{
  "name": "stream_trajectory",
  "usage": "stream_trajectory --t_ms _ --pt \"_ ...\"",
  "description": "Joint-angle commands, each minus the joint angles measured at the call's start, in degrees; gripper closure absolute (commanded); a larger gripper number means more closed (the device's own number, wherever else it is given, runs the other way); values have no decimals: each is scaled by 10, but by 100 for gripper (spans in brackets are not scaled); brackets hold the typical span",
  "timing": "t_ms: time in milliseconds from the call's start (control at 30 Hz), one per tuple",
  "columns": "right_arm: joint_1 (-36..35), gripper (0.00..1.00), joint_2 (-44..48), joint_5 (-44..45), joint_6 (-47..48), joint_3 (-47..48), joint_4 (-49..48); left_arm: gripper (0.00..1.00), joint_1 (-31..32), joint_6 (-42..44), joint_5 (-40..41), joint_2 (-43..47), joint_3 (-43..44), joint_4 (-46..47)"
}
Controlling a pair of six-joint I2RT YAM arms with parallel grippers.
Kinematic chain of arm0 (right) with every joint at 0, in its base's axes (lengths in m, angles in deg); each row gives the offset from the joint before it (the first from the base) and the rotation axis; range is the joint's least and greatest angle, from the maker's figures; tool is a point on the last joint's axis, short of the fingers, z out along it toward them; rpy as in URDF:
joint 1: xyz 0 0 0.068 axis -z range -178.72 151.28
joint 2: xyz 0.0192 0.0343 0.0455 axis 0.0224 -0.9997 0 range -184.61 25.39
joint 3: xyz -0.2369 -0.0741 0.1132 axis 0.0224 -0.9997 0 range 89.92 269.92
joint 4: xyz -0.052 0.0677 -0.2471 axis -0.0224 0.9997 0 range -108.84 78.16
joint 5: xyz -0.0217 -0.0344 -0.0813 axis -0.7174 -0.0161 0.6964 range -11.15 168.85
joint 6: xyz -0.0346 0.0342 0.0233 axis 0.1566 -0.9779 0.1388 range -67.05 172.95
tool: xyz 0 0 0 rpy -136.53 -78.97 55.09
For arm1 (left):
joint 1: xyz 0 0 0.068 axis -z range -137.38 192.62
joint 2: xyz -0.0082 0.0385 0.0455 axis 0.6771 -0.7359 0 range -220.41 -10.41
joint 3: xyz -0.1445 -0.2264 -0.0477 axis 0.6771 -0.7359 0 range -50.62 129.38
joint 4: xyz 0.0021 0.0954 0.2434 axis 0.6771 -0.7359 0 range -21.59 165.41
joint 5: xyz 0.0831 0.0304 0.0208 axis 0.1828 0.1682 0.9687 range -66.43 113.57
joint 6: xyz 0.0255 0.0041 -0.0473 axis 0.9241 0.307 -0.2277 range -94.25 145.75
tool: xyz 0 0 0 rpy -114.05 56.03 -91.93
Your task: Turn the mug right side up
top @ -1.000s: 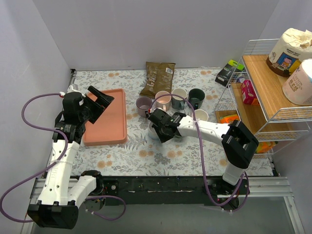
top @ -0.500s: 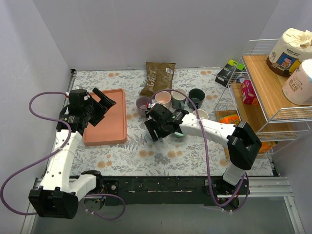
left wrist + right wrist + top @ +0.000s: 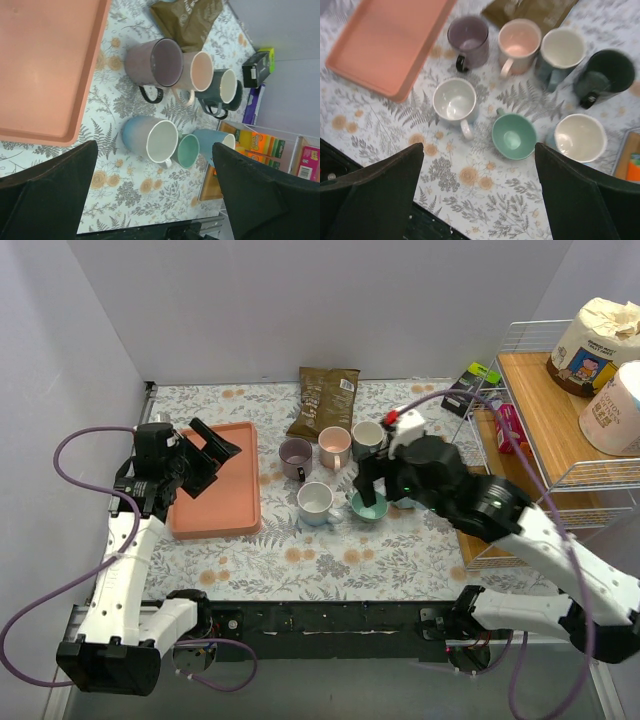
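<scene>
The mug [image 3: 318,502] is pale blue outside and white inside. It stands upright on the floral cloth, mouth up, with its handle toward the right and slightly toward the near edge. It also shows in the right wrist view [image 3: 454,100] and the left wrist view [image 3: 150,140]. My right gripper [image 3: 385,485] hangs high above the cups, open and holding nothing [image 3: 479,147], apart from the mug. My left gripper [image 3: 215,462] hovers over the pink tray [image 3: 215,510], open and holding nothing [image 3: 153,146].
Other upright cups crowd the mug: purple [image 3: 295,453], pink [image 3: 334,443], grey [image 3: 368,435], a teal one [image 3: 369,506], a dark green one [image 3: 610,72] and a light blue one [image 3: 580,137]. A brown bag [image 3: 325,400] lies behind them. A wire shelf rack [image 3: 540,410] stands at the right.
My right gripper opened, let go of the mug, and rose up and to the right. The mug stays upright where it was left. The left arm barely shifted.
</scene>
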Motion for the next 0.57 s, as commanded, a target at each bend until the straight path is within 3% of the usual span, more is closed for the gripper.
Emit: stream_trajectory --t_ms 0,167,533 --pt "2 1 123 87 62 35 -35 2 -2 26 -29 32 55 -19" --pt "2 1 182 93 69 73 -42 2 -2 49 -63 93 88 -11" --pt "2 1 183 117 66 121 -45 2 -2 86 -77 142 147 -13"
